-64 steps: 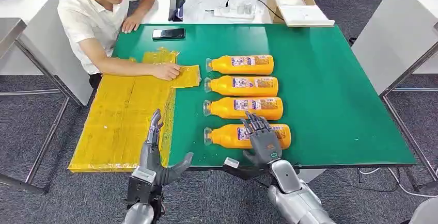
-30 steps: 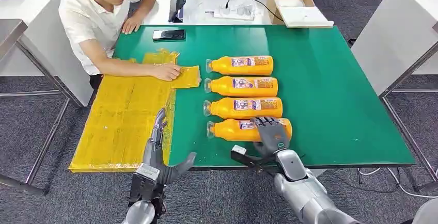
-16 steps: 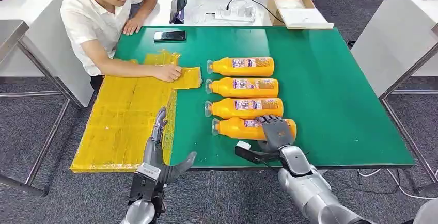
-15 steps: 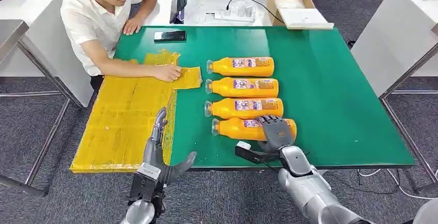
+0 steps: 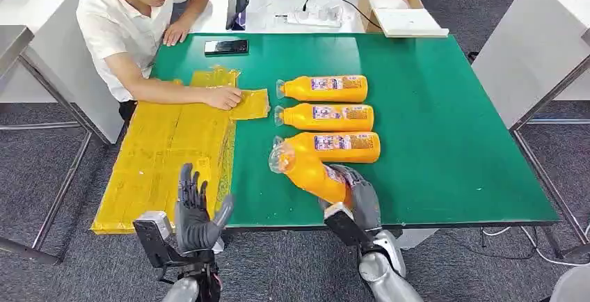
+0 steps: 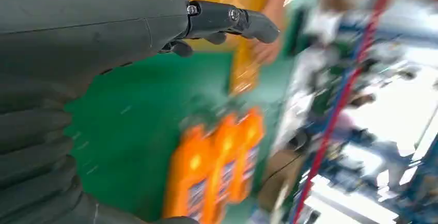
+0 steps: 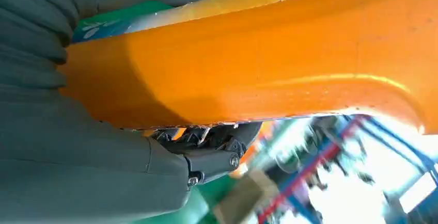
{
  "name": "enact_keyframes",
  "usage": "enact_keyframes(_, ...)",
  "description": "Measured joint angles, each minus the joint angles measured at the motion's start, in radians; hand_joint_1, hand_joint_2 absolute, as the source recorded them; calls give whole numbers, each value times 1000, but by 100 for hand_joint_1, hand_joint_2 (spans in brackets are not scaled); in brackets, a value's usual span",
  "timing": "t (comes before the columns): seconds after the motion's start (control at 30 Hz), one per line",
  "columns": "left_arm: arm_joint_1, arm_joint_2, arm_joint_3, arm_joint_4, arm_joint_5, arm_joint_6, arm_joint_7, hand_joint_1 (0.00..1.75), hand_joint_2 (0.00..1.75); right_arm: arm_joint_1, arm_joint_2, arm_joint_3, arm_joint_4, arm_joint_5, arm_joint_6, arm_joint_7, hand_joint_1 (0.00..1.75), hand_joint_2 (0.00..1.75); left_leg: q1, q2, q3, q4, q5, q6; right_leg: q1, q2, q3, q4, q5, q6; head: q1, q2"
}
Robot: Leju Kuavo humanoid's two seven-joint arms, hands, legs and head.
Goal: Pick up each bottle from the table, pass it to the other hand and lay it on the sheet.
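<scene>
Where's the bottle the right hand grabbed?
In the head view, the lifted bottle sits in the right hand, tilted, near the table's front edge, just before the three bottles lying flat.

Glossy orange plastic bottle (image 5: 314, 174) with a clear cap; crinkly, shiny yellow sheet (image 5: 167, 156); matt green surface (image 5: 445, 128); matt grey hand (image 5: 358, 201).
</scene>
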Motion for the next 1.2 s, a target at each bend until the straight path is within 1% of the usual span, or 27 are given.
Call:
enact_keyframes(0.2,-2,43,-71,38,23,-66,19,0,175,26,12,21,-102,-42,-26,-26,175,175,-1,-1,-5,0,0,0,-1,-1,-5,0,0,0,0,0)
enact_keyframes(0.4,-1,79,-138,43,-29,-120,22,0,175,16,37,52,-101,-68,-29,-56,175,175,0,-1,-8,0,0,0,-1,-1,-8,0,0,0,0,0)
enact_keyframes(0.5,-2,91,-166,43,-64,-159,23,0,175,-4,55,87,-76,-72,-5,-56,175,175,0,-1,-9,0,0,0,0,-1,-8,0,0,0,0,0)
enact_keyframes(0.67,-11,93,-181,43,-87,-193,25,0,175,-53,97,172,17,-24,33,-69,175,175,0,-1,-9,0,0,0,0,-1,-9,0,0,0,0,0)
enact_keyframes(0.83,-25,88,-171,43,-79,-174,18,0,175,-60,148,279,89,-4,49,-97,175,175,0,-1,-9,0,0,0,0,-1,-9,0,0,0,0,0)
enact_keyframes(1.03,-29,70,-138,42,-57,-127,-22,0,175,-48,170,362,113,-13,46,-112,175,175,0,-1,-10,0,0,0,-1,-1,-10,0,0,0,0,0)
enact_keyframes(1.2,-20,64,-124,30,-44,-118,-38,0,175,-47,173,389,118,-27,46,-113,175,175,0,-1,-10,0,0,0,-1,-1,-10,0,0,0,0,0)
